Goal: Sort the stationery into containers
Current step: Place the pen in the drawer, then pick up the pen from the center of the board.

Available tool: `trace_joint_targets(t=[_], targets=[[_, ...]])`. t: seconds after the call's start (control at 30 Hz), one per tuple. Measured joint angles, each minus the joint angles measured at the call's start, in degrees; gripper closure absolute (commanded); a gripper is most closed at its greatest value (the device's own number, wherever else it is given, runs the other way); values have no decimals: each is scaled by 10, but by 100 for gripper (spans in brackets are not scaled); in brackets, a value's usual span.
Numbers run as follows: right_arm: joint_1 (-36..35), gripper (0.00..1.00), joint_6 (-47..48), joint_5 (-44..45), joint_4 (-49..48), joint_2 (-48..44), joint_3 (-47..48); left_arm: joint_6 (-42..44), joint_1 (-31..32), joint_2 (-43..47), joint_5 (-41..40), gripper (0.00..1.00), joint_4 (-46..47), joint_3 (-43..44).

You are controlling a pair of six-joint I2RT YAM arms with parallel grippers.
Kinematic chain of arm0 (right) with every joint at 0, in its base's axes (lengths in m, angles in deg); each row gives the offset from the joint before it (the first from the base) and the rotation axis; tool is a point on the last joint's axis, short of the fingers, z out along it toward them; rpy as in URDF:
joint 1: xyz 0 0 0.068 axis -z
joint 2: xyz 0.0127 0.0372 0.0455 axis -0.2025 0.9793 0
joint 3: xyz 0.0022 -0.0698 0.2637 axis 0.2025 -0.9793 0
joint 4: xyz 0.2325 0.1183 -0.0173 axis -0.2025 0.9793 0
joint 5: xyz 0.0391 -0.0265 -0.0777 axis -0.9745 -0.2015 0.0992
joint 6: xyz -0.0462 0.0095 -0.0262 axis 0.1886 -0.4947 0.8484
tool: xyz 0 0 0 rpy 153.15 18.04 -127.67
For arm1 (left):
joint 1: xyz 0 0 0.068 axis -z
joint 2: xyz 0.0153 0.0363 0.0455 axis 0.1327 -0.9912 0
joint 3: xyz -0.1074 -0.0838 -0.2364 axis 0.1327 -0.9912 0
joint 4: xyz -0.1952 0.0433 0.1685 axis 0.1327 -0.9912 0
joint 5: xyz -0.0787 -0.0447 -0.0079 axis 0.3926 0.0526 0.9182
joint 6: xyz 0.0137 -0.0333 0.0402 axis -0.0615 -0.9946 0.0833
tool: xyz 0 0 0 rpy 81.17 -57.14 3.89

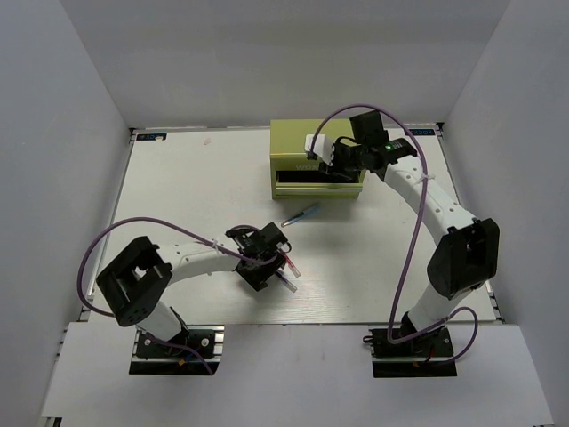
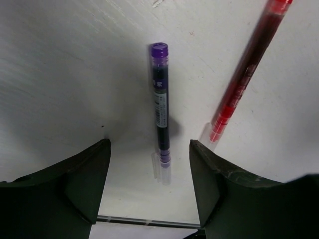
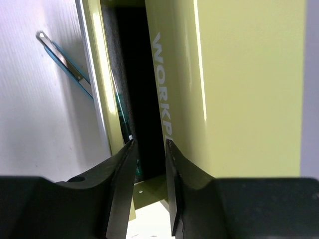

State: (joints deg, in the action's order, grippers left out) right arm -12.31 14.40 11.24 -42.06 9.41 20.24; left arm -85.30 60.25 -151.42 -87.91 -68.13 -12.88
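Okay, white table (image 1: pixel 178 178) with pale walls on three sides. One yellow-green chest (image 1: pixel 298 142) at the far side, one drawer (image 1: pixel 320 189) out, teal pen (image 3: pixel 121 107) inside. Three loose pens mid-table, well off the edges: blue pen (image 1: pixel 300 214), red pen (image 2: pixel 244 74), dark pen (image 2: pixel 160 109). Left gripper (image 2: pixel 149 149) is wide apart, straddling the dark pen without gripping it. Right gripper (image 3: pixel 149 144) is slightly parted, empty, over the drawer.

White table (image 1: pixel 196 178) — boxed in by 3 pale walls (image 1: pixel 293 53).
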Motion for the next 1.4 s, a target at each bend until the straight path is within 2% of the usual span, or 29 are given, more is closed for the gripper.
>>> trace_joint_targets(t=[0.17,0.3,0.43,0.53,0.63,0.8,0.87,0.93,0.97,1.0,1.2,1.4], targets=[[1,64,-30,-14,-14,-41,-33,0,0,-29,0,34,-10,31],[2,64,-48,-24,-19,-75,-76,3,0,-75,-2,47,-50,82],[3,64,-60,-29,-34,-104,-118,9,0,-116,2,50,-96,128],[3,64,-69,-31,-45,-129,-152,11,0,-120,11,51,-108,132],[4,64,-77,-33,-53,-143,-170,13,0,-120,20,61,-115,130],[7,64,-88,-36,-66,-162,-194,18,0,-122,27,70,-123,129],[10,57,-94,-39,-66,-168,-199,20,0,-122,30,73,-126,129],[11,41,-103,-41,-71,-177,-207,21,0,-122,31,77,-127,129],[12,15,-107,-42,-75,-182,-212,22,0,-122,31,81,-127,129],[12,10,-113,-43,-77,-188,-219,25,0,-121,31,83,-126,129],[15,10,-143,-42,-97,-228,-277,65,6,-111,8,99,-128,130],[24,10,-179,-29,-120,-266,-340,176,7,-49,-19,100,-86,144]])
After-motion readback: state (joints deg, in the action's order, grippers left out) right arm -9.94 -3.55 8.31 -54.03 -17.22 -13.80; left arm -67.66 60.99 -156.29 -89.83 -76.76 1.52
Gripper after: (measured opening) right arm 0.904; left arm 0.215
